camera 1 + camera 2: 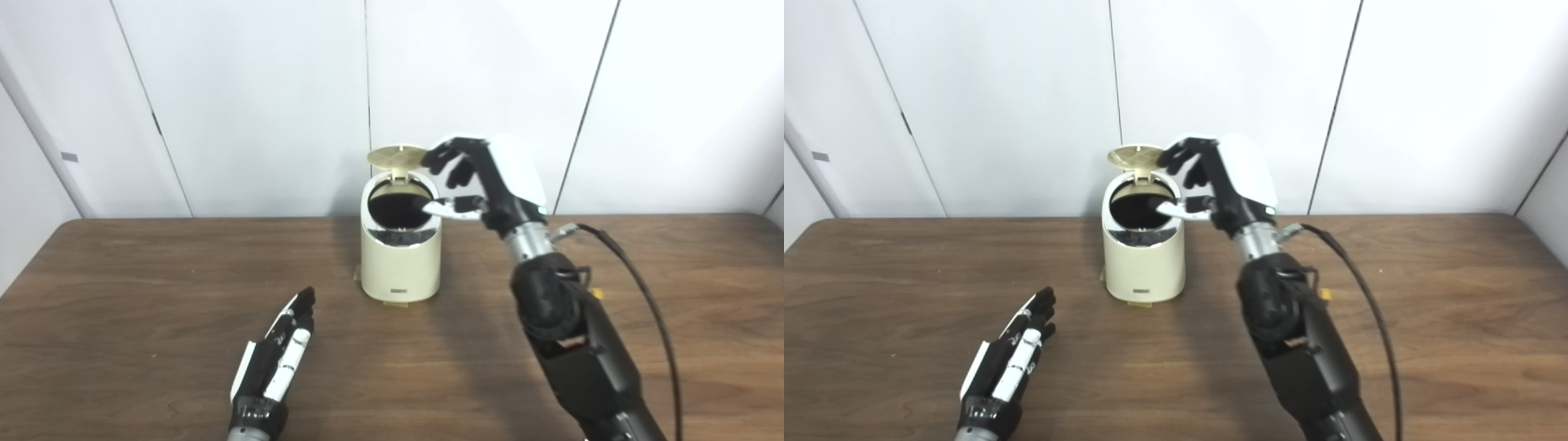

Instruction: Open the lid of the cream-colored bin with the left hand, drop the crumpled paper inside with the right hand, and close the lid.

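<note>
On brown table [122, 318], cream bin [401, 263] gapes, lid [397, 156] upright; both hands empty, spread.

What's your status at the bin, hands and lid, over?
Left hand open, above table. Right hand open, empty, above bin mouth. Lid up. No paper visible. Nothing blocking.

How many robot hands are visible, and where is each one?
2. The left hand lies low over the table, in front-left of the bin. The right hand is raised beside the bin's open top.
</note>
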Controlling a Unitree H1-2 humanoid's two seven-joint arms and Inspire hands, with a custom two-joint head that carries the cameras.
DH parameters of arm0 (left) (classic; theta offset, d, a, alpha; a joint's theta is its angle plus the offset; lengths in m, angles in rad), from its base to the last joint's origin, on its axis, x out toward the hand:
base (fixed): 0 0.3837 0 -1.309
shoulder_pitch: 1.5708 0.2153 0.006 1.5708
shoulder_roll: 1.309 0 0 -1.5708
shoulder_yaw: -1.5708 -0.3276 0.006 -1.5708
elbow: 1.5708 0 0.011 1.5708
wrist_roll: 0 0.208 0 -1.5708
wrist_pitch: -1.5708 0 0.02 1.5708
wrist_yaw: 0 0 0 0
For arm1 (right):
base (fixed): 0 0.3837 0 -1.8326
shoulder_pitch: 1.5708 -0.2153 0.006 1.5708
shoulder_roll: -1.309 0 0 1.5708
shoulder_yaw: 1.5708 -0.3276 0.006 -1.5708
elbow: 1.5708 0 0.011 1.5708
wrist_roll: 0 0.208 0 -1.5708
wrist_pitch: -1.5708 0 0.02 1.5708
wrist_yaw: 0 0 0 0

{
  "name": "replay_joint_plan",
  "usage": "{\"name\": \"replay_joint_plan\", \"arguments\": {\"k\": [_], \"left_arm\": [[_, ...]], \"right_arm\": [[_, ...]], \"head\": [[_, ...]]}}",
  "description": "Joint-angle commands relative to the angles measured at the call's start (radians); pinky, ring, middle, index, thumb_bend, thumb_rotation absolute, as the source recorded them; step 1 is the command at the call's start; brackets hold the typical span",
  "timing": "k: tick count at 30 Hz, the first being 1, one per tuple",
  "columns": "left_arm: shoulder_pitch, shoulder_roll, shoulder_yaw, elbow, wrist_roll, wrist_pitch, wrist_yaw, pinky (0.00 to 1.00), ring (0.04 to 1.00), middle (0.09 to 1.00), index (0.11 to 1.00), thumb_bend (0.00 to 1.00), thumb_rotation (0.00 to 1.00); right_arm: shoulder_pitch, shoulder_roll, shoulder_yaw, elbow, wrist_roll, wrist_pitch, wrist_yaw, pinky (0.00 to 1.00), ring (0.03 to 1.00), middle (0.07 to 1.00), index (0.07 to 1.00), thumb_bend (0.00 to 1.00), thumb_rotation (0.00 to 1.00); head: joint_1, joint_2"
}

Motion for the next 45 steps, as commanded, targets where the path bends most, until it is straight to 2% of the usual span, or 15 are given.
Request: {"name": "replay_joint_plan", "arguments": {"k": [1,2,4,7,11,17,20,22,25,26,27,30,34,37,45], "left_arm": [[-0.046,-0.009,0.015,-0.019,-0.013,-0.012,0.017,0.99,0.96,0.938,0.941,0.53,0.6],[-0.058,-0.009,0.02,-0.021,-0.009,-0.013,0.023,0.99,0.956,0.934,0.938,0.53,0.6],[-0.091,-0.003,0.031,-0.021,0.006,-0.029,0.034,0.96,0.938,0.921,0.929,0.51,0.58],[-0.13,0.013,0.034,-0.018,0.069,-0.061,0.059,0.91,0.901,0.886,0.892,0.5,0.55],[-0.214,0.038,0.028,-0.048,0.17,-0.069,0.091,0.87,0.876,0.846,0.827,0.51,0.52],[-0.294,0.057,0.026,-0.075,0.197,-0.031,0.09,0.84,0.85,0.834,0.819,0.48,0.48],[-0.344,0.068,0.028,-0.071,0.18,-0.028,0.077,0.82,0.838,0.829,0.817,0.48,0.44],[-0.388,0.076,0.026,-0.067,0.193,-0.013,0.075,0.79,0.822,0.825,0.817,0.47,0.44],[-0.462,0.1,0.014,-0.061,0.211,0.016,0.059,0.78,0.819,0.833,0.833,0.47,0.45],[-0.488,0.11,0.007,-0.057,0.223,0.029,0.054,0.81,0.842,0.849,0.855,0.47,0.47],[-0.504,0.116,0.003,-0.054,0.232,0.039,0.051,0.83,0.854,0.857,0.863,0.49,0.48],[-0.585,0.155,-0.045,-0.018,0.345,0.045,0.053,0.86,0.882,0.873,0.873,0.5,0.56],[-0.694,0.216,-0.133,0.05,0.464,0.011,0.011,0.89,0.933,0.929,0.902,0.54,0.62],[-0.755,0.231,-0.176,0.089,0.549,0.018,0.006,0.92,0.963,0.956,0.915,0.57,0.65],[-0.869,0.275,-0.281,0.195,0.785,-0.018,0.01,0.95,1.0,0.968,0.916,0.57,0.65]], "right_arm": [[-0.011,-0.026,-0.033,-0.065,0.008,0.001,-0.004,0.68,0.397,0.501,0.495,0.52,0.0],[0.001,-0.032,-0.043,-0.081,0.013,0.008,0.001,0.63,0.396,0.5,0.496,0.52,0.0],[0.035,-0.039,-0.072,-0.116,0.028,0.029,0.008,0.45,0.39,0.504,0.499,0.52,0.0],[0.075,-0.044,-0.103,-0.144,0.049,0.045,0.011,0.38,0.391,0.506,0.5,0.52,0.0],[0.162,-0.057,-0.152,-0.16,0.093,0.051,0.01,0.38,0.407,0.486,0.51,0.52,0.0],[0.264,-0.04,-0.192,-0.194,0.165,0.083,0.029,0.43,0.418,0.487,0.541,0.52,0.0],[0.313,-0.031,-0.2,-0.212,0.204,0.103,0.042,0.48,0.551,0.48,0.517,0.52,0.01],[0.348,-0.022,-0.207,-0.217,0.244,0.102,0.047,0.49,0.581,0.598,0.502,0.51,0.12],[0.393,0.002,-0.222,-0.215,0.318,0.089,0.052,0.52,0.615,0.666,0.498,0.51,0.16],[0.406,0.014,-0.229,-0.213,0.353,0.088,0.057,0.55,0.655,0.715,0.64,0.55,0.31],[0.413,0.021,-0.234,-0.212,0.377,0.089,0.06,0.56,0.679,0.739,0.695,0.57,0.38],[0.432,0.063,-0.266,-0.211,0.497,0.115,0.079,0.64,0.779,0.809,0.794,0.59,0.56],[0.453,0.065,-0.276,-0.206,0.619,0.105,0.128,0.76,0.865,0.875,0.88,0.59,0.77],[0.464,0.057,-0.27,-0.2,0.656,0.088,0.143,0.79,0.878,0.878,0.898,0.59,0.82],[0.49,0.057,-0.254,-0.21,0.721,0.071,0.164,0.8,0.884,0.874,0.902,0.58,0.8]], "head": [[-0.001,-0.001],[-0.003,-0.002],[-0.005,-0.004],[-0.007,-0.003],[-0.008,-0.005],[-0.004,-0.006],[0.002,-0.007],[0.002,-0.009],[0.003,-0.011],[0.003,-0.012],[0.003,-0.012],[0.005,-0.015],[0.006,-0.02],[0.007,-0.023],[0.014,-0.025]]}}
